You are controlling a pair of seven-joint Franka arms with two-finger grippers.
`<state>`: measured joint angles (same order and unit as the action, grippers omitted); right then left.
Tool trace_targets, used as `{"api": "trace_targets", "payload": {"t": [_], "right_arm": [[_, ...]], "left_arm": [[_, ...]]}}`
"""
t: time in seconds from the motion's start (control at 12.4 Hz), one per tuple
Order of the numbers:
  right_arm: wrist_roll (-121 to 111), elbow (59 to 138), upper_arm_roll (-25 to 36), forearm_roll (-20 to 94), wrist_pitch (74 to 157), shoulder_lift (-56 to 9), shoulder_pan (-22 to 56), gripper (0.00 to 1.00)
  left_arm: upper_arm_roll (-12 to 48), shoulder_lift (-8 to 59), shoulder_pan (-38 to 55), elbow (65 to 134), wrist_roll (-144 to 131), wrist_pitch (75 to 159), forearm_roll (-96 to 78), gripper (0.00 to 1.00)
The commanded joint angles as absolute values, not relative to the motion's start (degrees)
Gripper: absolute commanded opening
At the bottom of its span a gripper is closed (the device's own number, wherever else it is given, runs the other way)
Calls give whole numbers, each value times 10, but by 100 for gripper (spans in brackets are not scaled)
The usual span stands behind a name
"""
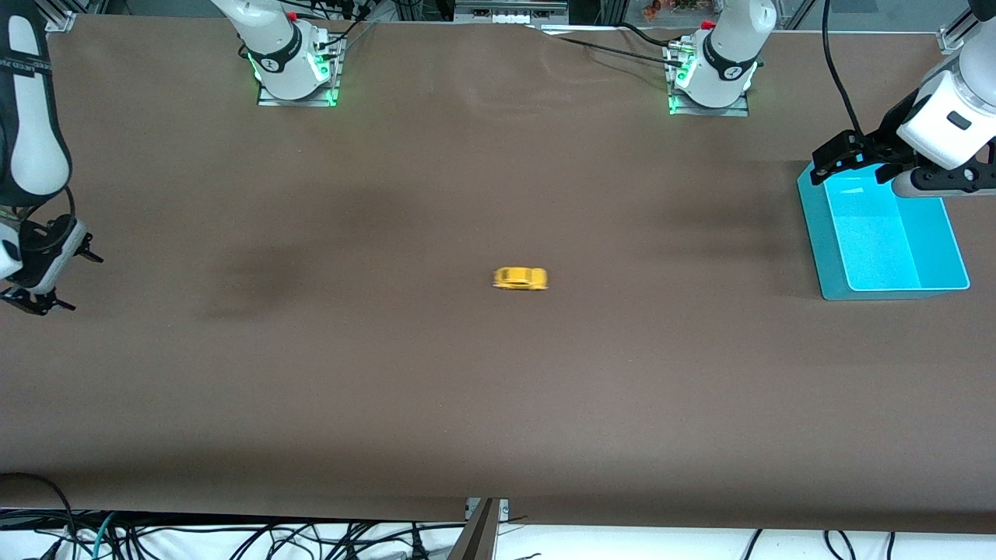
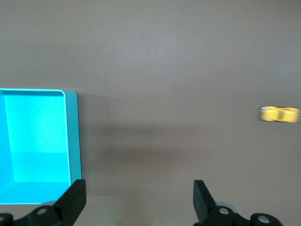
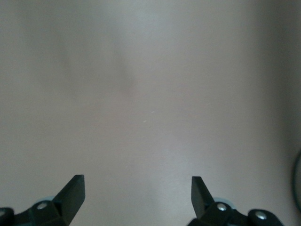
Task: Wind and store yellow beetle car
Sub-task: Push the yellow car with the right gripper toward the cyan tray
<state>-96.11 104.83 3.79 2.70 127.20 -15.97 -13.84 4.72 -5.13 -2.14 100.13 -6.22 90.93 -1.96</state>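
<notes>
The yellow beetle car point(image 1: 520, 278) stands alone on the brown table near its middle. It also shows in the left wrist view point(image 2: 280, 114). The teal bin point(image 1: 813, 233) is empty and sits at the left arm's end of the table; it shows in the left wrist view too point(image 2: 73, 136). My left gripper point(image 1: 834, 159) hangs open and empty over the bin's corner nearest the bases, with bare table between its fingers point(image 2: 139, 188). My right gripper point(image 1: 82, 281) is open and empty over the right arm's end of the table, with only bare table under it point(image 3: 138, 186).
The two arm bases point(image 1: 296, 66) point(image 1: 712, 78) stand along the table edge farthest from the front camera. Cables point(image 1: 233, 537) and a metal bracket point(image 1: 482, 529) lie below the table's nearest edge. A black cable point(image 1: 836, 70) hangs near the left arm.
</notes>
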Motion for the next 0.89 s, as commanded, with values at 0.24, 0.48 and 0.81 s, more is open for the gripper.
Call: {"api": "trace_targets", "payload": {"t": [0.24, 0.48, 0.81], "right_arm": [[-671, 921, -11, 33, 1142, -161, -132, 100], [-435, 881, -25, 30, 1078, -161, -95, 100], [-211, 854, -24, 25, 1021, -161, -45, 100]], "left_arm": [[50, -52, -27, 1002, -48, 903, -22, 100], [50, -47, -26, 1002, -48, 904, -21, 100], [51, -37, -24, 1010, -48, 910, -21, 100]]}}
